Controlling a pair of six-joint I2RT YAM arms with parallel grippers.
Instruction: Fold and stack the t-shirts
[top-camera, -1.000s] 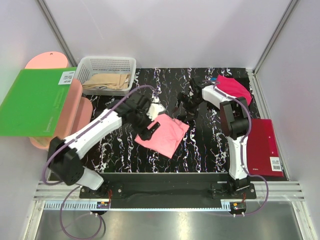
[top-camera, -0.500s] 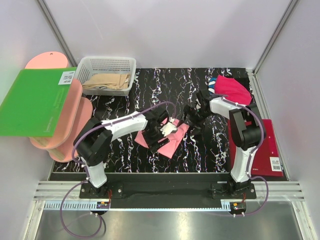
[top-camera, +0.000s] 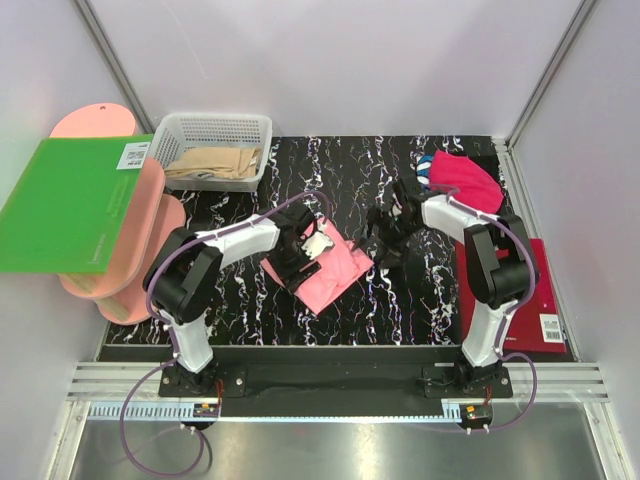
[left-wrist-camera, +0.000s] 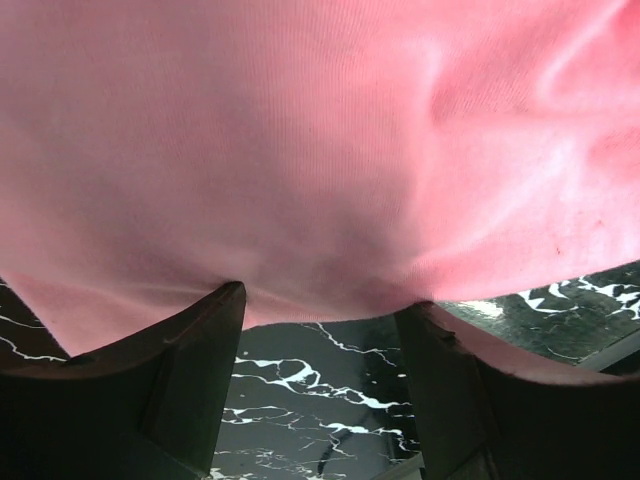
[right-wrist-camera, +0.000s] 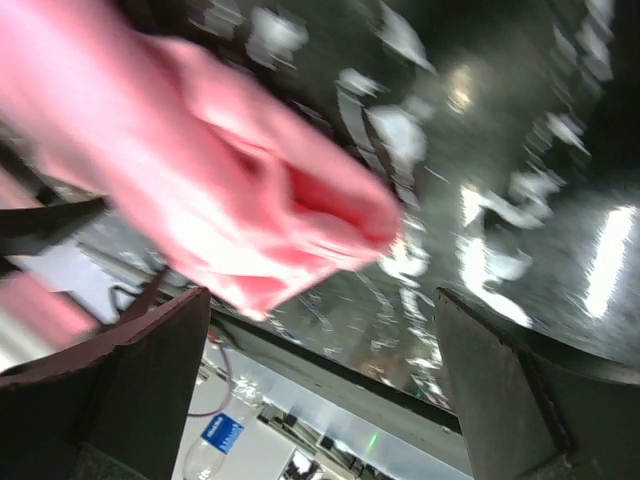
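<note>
Top cam sat high up behind the arm bases, looking down at the whole table (top-camera: 420, 300). Left wrist cam was jammed right up against the pink t-shirt (left-wrist-camera: 300, 150), peeking out between the left gripper (left-wrist-camera: 322, 305) fingers. Right wrist cam hung a bit further back, tilted and blurry, framed by the right gripper (right-wrist-camera: 320, 295). All three caught that shirt and the marbled table.

green board (top-camera: 60, 215), white sticker (top-camera: 133, 155): dark code-like print, too small to read
dark-red board (top-camera: 520, 285), white label (top-camera: 549, 326): barcode-like lines, characters not legible
blue tag (right-wrist-camera: 220, 432), right wrist view: blurred, unreadable
readable text: none
</note>
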